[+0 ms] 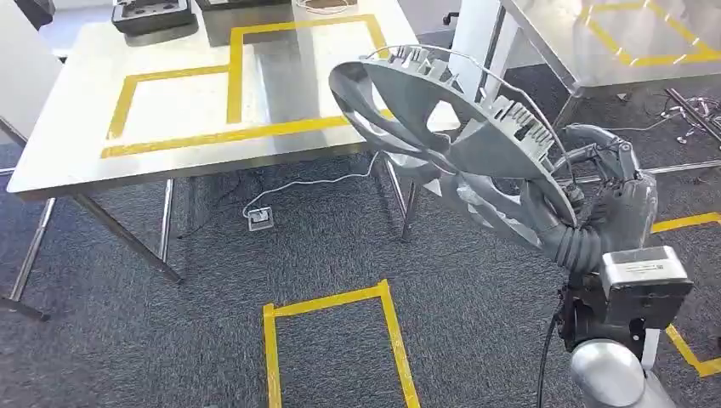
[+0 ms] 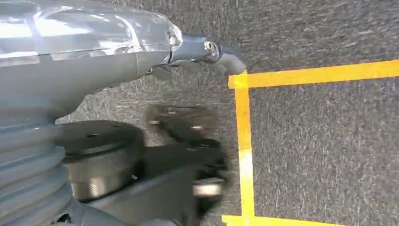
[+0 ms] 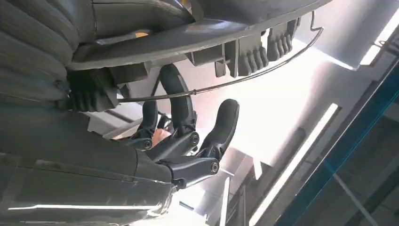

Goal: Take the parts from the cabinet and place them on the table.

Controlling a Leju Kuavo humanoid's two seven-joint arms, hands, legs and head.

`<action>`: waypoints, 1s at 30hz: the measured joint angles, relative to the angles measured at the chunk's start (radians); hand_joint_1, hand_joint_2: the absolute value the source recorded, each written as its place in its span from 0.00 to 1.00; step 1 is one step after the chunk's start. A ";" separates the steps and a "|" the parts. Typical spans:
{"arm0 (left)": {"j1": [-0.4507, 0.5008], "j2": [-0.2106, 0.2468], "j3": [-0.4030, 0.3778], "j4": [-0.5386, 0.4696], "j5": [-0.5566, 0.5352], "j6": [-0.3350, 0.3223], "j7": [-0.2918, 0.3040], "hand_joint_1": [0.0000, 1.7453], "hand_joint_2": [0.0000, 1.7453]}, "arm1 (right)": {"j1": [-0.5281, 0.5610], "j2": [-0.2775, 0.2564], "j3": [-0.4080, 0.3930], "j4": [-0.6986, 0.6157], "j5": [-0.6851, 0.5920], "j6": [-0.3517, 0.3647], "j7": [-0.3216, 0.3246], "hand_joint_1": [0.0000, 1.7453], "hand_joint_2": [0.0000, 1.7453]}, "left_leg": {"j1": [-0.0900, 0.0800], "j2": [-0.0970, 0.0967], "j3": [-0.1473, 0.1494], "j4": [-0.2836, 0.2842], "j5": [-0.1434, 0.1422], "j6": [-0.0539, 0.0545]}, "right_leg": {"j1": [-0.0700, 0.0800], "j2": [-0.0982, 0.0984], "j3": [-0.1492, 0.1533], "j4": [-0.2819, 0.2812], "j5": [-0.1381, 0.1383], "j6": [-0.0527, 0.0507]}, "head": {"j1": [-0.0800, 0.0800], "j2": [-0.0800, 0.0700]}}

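A large grey plastic part (image 1: 442,127), ring-shaped with spokes, ribbed clips and a thin wire along its rim, is held up by my right hand (image 1: 608,200) at the right of the head view. It hangs in the air over the floor, its far edge overlapping the near right corner of the steel table (image 1: 76,161). In the right wrist view the same part (image 3: 207,37) lies against the hand (image 3: 183,141), whose fingers (image 3: 176,94) curl up behind its rim. My left hand (image 2: 207,52) hangs above the carpet, its fingers curled in with nothing in them.
The table carries yellow tape outlines (image 1: 229,93) and dark trays (image 1: 153,15) at its far edge. A second steel table (image 1: 629,42) stands at the back right. Yellow tape squares (image 1: 336,340) mark the grey carpet, and a cable with a socket box (image 1: 260,218) lies under the table.
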 joint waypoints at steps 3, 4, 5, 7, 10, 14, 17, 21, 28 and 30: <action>0.009 0.000 0.000 0.000 0.001 0.000 0.000 0.00 1.00 | 0.000 0.000 0.004 0.000 0.000 0.000 0.000 1.00 1.00 | 0.004 0.010 -0.035 -0.100 0.037 0.001 | -0.006 0.000 0.053 -0.004 -0.040 0.012 | -0.006 0.000; 0.011 0.000 0.000 0.000 0.001 0.000 0.000 0.00 1.00 | 0.000 0.001 0.006 0.000 0.000 0.000 0.000 1.00 1.00 | 0.005 0.019 -0.027 -0.169 0.114 0.003 | -0.009 0.000 0.073 -0.005 -0.054 0.020 | -0.007 0.000; 0.015 0.000 0.000 0.000 0.001 0.000 0.000 0.00 1.00 | 0.000 0.000 0.008 0.000 0.000 0.000 0.000 1.00 1.00 | 0.006 0.034 -0.025 -0.229 0.234 0.006 | -0.009 0.000 0.084 -0.008 -0.069 0.030 | -0.010 0.000; 0.013 -0.002 0.000 0.000 0.002 0.000 0.000 0.00 1.00 | -0.004 -0.001 0.011 0.001 0.002 -0.004 0.001 1.00 1.00 | -0.002 0.038 -0.010 -0.226 0.254 0.021 | -0.008 0.011 0.116 -0.013 -0.092 0.050 | -0.010 0.000; 0.002 0.000 0.000 0.000 0.002 0.000 -0.005 0.00 1.00 | -0.005 -0.002 0.014 -0.004 0.007 -0.006 0.003 1.00 1.00 | -0.011 0.023 -0.003 -0.214 0.229 0.047 | -0.021 -0.003 0.154 -0.027 -0.117 0.068 | 0.000 0.000; -0.002 -0.006 0.000 0.000 0.001 0.000 -0.007 0.00 1.00 | -0.003 -0.011 0.016 -0.010 0.013 -0.006 0.006 1.00 1.00 | -0.025 0.007 0.008 -0.215 0.209 0.075 | -0.004 0.007 -0.019 0.274 -0.236 0.057 | 0.031 0.000; 0.003 -0.008 0.000 0.000 0.001 0.000 -0.001 0.00 1.00 | 0.004 -0.014 0.018 -0.009 0.013 -0.005 0.014 1.00 1.00 | -0.044 -0.009 0.034 -0.214 0.188 0.086 | 0.016 0.009 -0.117 0.332 -0.175 0.028 | 0.047 0.000; 0.008 -0.019 0.000 0.001 0.001 -0.001 0.000 0.00 1.00 | 0.001 -0.017 0.018 -0.009 0.019 -0.003 0.015 1.00 1.00 | -0.060 -0.017 0.064 -0.219 0.165 0.086 | 0.056 0.013 -0.097 0.124 0.011 -0.048 | 0.041 0.000; 0.008 -0.022 0.000 0.002 0.003 -0.002 0.000 0.00 1.00 | -0.012 -0.024 0.021 -0.006 -0.015 0.025 0.050 1.00 1.00 | -0.059 -0.009 0.059 -0.218 0.154 0.084 | 0.055 0.012 -0.079 0.078 -0.009 -0.017 | 0.057 0.000; 0.009 -0.018 0.000 0.002 0.004 -0.001 0.001 0.00 1.00 | -0.017 -0.024 0.026 0.000 -0.044 0.039 0.056 1.00 1.00 | -0.063 -0.004 0.060 -0.218 0.152 0.086 | 0.052 0.013 -0.075 0.071 -0.017 -0.012 | 0.052 0.000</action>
